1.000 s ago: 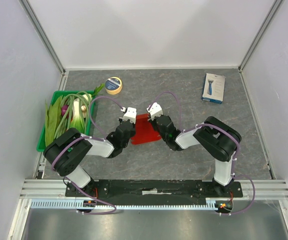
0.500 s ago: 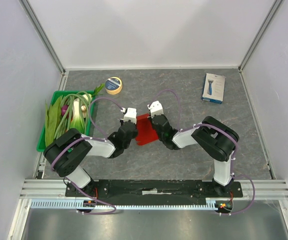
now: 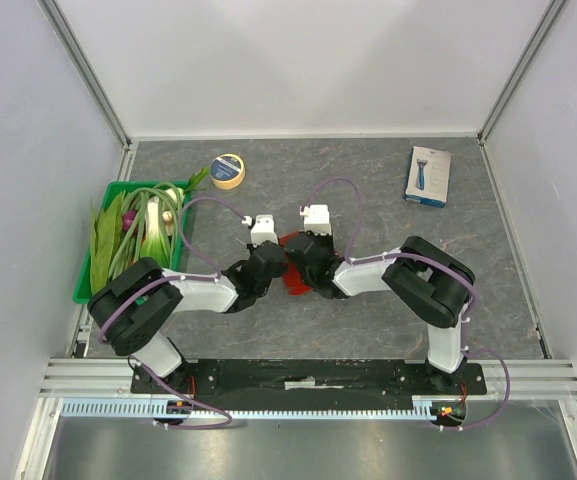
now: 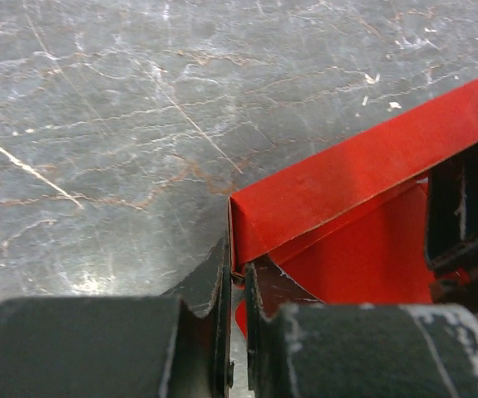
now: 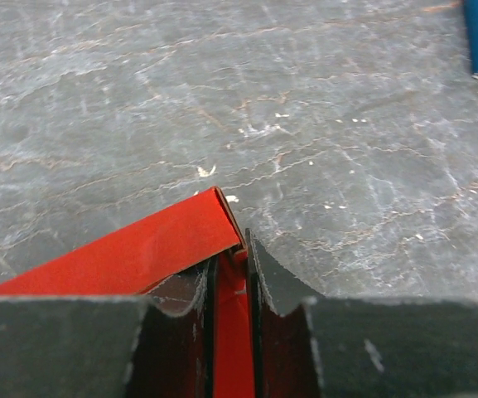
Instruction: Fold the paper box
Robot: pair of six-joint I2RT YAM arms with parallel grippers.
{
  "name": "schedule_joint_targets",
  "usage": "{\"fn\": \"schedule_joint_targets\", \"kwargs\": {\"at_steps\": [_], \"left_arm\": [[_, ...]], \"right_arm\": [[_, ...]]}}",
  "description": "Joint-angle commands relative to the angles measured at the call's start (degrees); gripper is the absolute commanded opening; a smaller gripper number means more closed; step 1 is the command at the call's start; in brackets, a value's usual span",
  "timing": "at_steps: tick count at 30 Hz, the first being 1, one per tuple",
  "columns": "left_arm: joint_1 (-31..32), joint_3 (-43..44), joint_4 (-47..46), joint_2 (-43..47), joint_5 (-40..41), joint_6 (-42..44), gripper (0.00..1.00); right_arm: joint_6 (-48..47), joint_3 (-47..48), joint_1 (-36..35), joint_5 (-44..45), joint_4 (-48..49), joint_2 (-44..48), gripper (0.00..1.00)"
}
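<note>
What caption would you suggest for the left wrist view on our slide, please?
Left tool pinching a folded corner of the red paper box, scratched grey table behind.

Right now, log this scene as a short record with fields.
paper box: red, partly folded, mid-table between both arms
left tool: shut on the paper box's corner
right tool: shut on its other end
tape roll: far left, beyond the green tray
green tray: left edge, holding leafy vegetables
white-and-blue box: far right, apart from both arms
</note>
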State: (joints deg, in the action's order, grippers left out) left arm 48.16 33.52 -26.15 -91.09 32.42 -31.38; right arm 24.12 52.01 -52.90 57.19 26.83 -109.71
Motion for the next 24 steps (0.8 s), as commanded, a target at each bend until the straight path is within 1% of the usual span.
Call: {"fn": "schedule_joint_targets", "kwargs": {"at_steps": [1, 2, 4, 6, 7, 8, 9, 10, 11, 12, 13, 14, 15, 19, 20, 22, 24], "left_arm": [[1.9, 1.3, 1.9, 2.7, 0.6, -6.9, 0.02], [2.1, 1.2, 1.9, 2.6, 0.7, -6.9, 0.02], [2.2, 1.2, 2.2, 2.6, 1.0, -7.0, 0.02], [2.1, 1.2, 2.5, 2.6, 1.3, -6.9, 0.02], [2.1, 1.2, 2.9, 2.6, 1.8, -6.9, 0.02], [2.1, 1.2, 3.1, 2.8, 2.1, -6.7, 0.02], [2.1, 1.2, 3.1, 2.9, 2.4, -6.6, 0.02], [2.1, 1.3, 3.3, 2.9, 2.7, -5.9, 0.02], [2.2, 1.5, 3.7, 3.0, 2.7, -5.5, 0.02], [2.1, 2.0, 4.1, 3.0, 2.9, -5.2, 0.02], [2.2, 2.3, 4.7, 2.9, 3.3, -4.6, 0.02], [2.2, 2.6, 5.9, 2.8, 3.4, -4.4, 0.02], [2.1, 3.0, 6.3, 2.6, 3.6, -4.2, 0.02], [2.1, 3.5, 7.2, 1.7, 4.2, -2.6, 0.02], [2.2, 3.5, 7.3, 1.7, 4.3, -2.4, 0.02], [2.2, 3.4, 7.5, 1.5, 5.1, -1.4, 0.02], [2.2, 3.6, 8.0, 1.6, 5.5, -0.8, 0.02]], "right_arm": [[12.3, 5.1, 1.2, 16.0, -14.4, -2.5, 0.0], [13.1, 5.5, 1.1, 15.9, -15.7, -3.2, 0.0], [12.6, 4.9, 1.2, 15.0, -15.0, -3.1, 0.0], [9.1, 3.4, 1.2, 14.0, -10.3, -2.4, 0.0], [7.5, 1.6, 1.2, 12.1, -8.4, -1.5, 0.0], [3.9, 0.4, 1.2, 11.4, -3.2, -0.9, 0.0], [1.8, -0.8, 1.3, 10.0, -0.8, -0.2, 0.0], [-0.7, -3.8, 1.5, 5.2, 5.5, 1.3, 0.0], [-3.1, -5.7, 1.6, 2.1, 9.2, 2.3, 0.01], [-10.4, -7.8, 1.8, -3.0, 13.4, 3.1, 0.05], [-12.8, -11.6, 1.8, -7.5, 19.3, 4.8, 0.1], [-14.3, -13.2, 2.1, -12.8, 21.3, 5.7, 0.22], [-15.1, -14.3, 2.6, -15.9, 22.2, 6.4, 0.26], [-16.6, -15.4, 5.6, -27.2, 20.4, 8.8, 0.33], [-16.6, -15.5, 6.3, -27.7, 20.1, 9.1, 0.37], [-16.8, -16.9, 7.2, -31.4, 20.8, 10.4, 0.4], [-16.3, -17.9, 8.1, -33.0, 21.2, 11.6, 0.47]]}}
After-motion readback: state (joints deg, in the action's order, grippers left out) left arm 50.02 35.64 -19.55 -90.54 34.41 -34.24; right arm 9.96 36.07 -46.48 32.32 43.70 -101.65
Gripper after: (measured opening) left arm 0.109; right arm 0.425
